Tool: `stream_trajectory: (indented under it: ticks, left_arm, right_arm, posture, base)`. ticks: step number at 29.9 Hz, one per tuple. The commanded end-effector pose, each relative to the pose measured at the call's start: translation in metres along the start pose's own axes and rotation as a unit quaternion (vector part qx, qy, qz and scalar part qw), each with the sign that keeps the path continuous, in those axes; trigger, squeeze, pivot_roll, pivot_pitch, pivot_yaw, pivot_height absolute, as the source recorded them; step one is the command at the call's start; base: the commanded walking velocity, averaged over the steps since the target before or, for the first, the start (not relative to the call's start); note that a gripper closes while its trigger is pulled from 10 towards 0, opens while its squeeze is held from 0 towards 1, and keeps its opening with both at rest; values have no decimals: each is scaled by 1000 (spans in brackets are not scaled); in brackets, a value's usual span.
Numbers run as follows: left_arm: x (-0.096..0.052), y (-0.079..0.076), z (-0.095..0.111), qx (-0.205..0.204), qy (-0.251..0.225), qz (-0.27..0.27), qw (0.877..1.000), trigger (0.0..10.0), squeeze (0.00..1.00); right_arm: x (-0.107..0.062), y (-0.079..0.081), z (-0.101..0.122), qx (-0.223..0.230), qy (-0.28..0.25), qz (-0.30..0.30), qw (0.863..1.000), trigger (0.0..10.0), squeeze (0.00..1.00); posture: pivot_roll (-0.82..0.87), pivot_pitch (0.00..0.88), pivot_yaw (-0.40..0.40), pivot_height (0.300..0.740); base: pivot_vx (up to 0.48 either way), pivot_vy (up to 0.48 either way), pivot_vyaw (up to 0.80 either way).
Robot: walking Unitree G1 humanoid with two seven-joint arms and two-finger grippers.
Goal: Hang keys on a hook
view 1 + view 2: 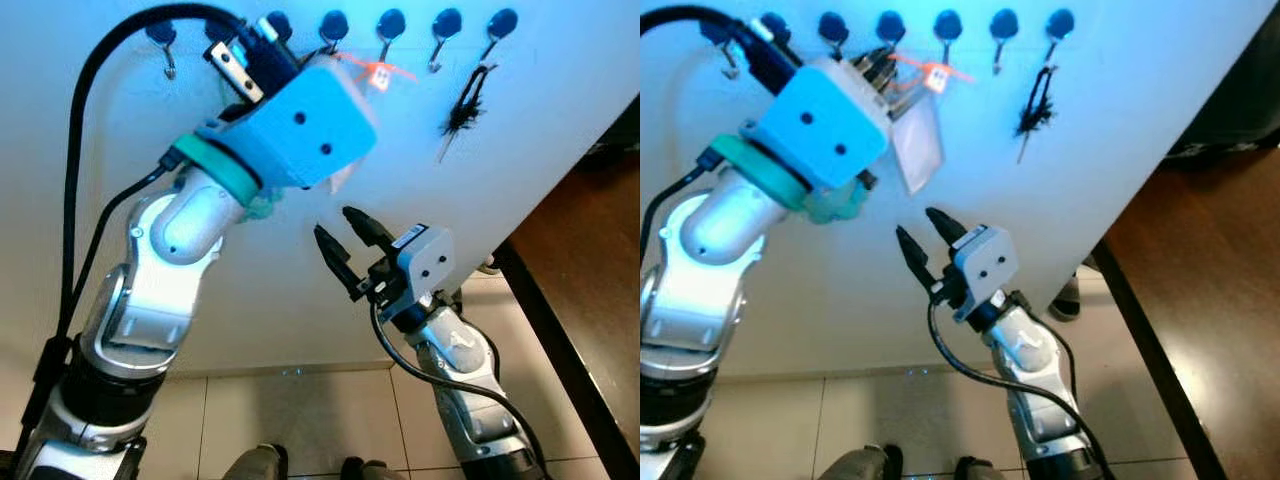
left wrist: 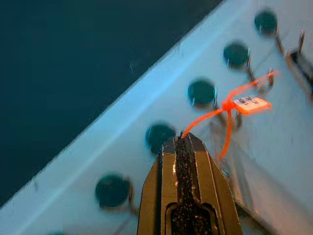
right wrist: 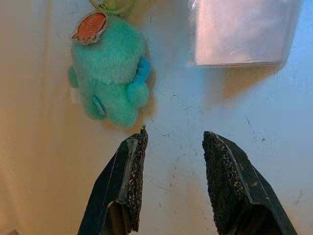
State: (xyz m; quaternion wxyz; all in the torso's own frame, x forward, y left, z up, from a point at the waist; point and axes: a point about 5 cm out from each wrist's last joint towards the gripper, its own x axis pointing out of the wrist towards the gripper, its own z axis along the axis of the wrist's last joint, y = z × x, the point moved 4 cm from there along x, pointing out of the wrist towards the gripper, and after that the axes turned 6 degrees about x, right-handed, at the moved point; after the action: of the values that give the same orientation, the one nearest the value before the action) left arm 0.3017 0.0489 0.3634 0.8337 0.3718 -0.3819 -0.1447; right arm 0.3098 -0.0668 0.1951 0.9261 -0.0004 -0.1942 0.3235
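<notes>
A row of dark blue hooks (image 1: 391,22) runs along the top of a white wall board (image 1: 500,180). My left gripper (image 2: 184,144) is raised to that row and is shut on the orange tie (image 2: 205,117) of the key bunch. The tie carries a small white label (image 2: 249,103), which lies beside one hook's metal prong (image 2: 252,76); I cannot tell whether the tie is on it. A clear card sleeve (image 1: 918,150) and a teal plush charm (image 3: 110,83) hang below the left wrist. My right gripper (image 1: 345,240) is open lower down, close to the board and below the charm.
A black tasselled item (image 1: 468,105) hangs from a hook near the right end of the row. A dark strip (image 1: 560,330) slants down on the right, with brown wooden floor (image 1: 590,240) beyond. Pale floor tiles (image 1: 300,420) lie below.
</notes>
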Motion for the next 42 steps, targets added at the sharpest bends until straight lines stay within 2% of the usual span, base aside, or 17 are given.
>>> stream_trajectory:
  ticks: [1, 5, 9, 18, 21, 25, 28, 29, 30, 33, 37, 42]
  left_arm:
    - [2, -8, 2, 1, -6, -15, 1000, 10000, 0]
    - [1, -23, -6, 26, 10, -59, 998, 10000, 0]
    - [-2, -31, -11, 36, 18, -85, 996, 10000, 0]
    - [-5, -35, -23, 51, 43, -99, 993, 10000, 0]
    - [-5, -32, -23, 49, 44, -93, 994, 10000, 0]
    - [-11, -14, -16, 33, 26, -59, 997, 10000, 0]
    - [-14, -8, -15, 33, 23, -50, 998, 10000, 0]
    - [-16, -1, -14, 36, 23, -36, 998, 10000, 0]
    - [-16, -1, -14, 36, 23, -36, 998, 10000, 0]
    - [-23, 11, -11, 40, 22, -12, 999, 10000, 0]
    - [-26, 15, -10, 42, 24, -2, 999, 10000, 0]
    - [-22, 14, -10, 44, 22, -2, 999, 10000, 0]
  right_arm:
    - [0, 3, -2, 3, 2, 2, 1000, 10000, 0]
    - [-1, 4, -2, 4, 1, 0, 1000, 10000, 0]
    - [-1, 4, -3, 4, 1, 0, 1000, 10000, 0]
    - [-2, 5, -3, 5, 1, -1, 1000, 10000, 0]
    - [-2, 5, -3, 5, 1, -1, 1000, 10000, 0]
    - [-3, 4, -3, 5, 2, -2, 1000, 10000, 0]
    - [-3, 4, -3, 4, 3, -3, 1000, 10000, 0]
    - [-4, 3, -3, 5, 4, -2, 1000, 10000, 0]
    - [-4, 3, -3, 5, 4, -2, 1000, 10000, 0]
    - [-4, 3, -3, 5, 5, -1, 1000, 10000, 0]
    - [-2, 4, -4, 5, 4, 2, 1000, 10000, 0]
    - [-1, 3, -3, 4, 4, 3, 1000, 10000, 0]
  posture:
    - [157, 99, 113, 740]
    - [157, 101, 115, 740]
    - [159, 103, 117, 740]
    - [163, 107, 117, 740]
    - [161, 109, 118, 740]
    - [160, 113, 116, 740]
    - [163, 115, 114, 740]
    - [166, 117, 112, 740]
    - [166, 117, 112, 740]
    - [171, 117, 108, 740]
    - [175, 117, 102, 740]
    - [164, 114, 104, 740]
  base:
    - [0, 0, 0]
    - [0, 0, 0]
    - [0, 0, 0]
    - [0, 0, 0]
    - [0, 0, 0]
    - [0, 0, 0]
    - [0, 0, 0]
    - [0, 0, 0]
    - [0, 0, 0]
    - [0, 0, 0]
    - [0, 0, 0]
    - [0, 0, 0]
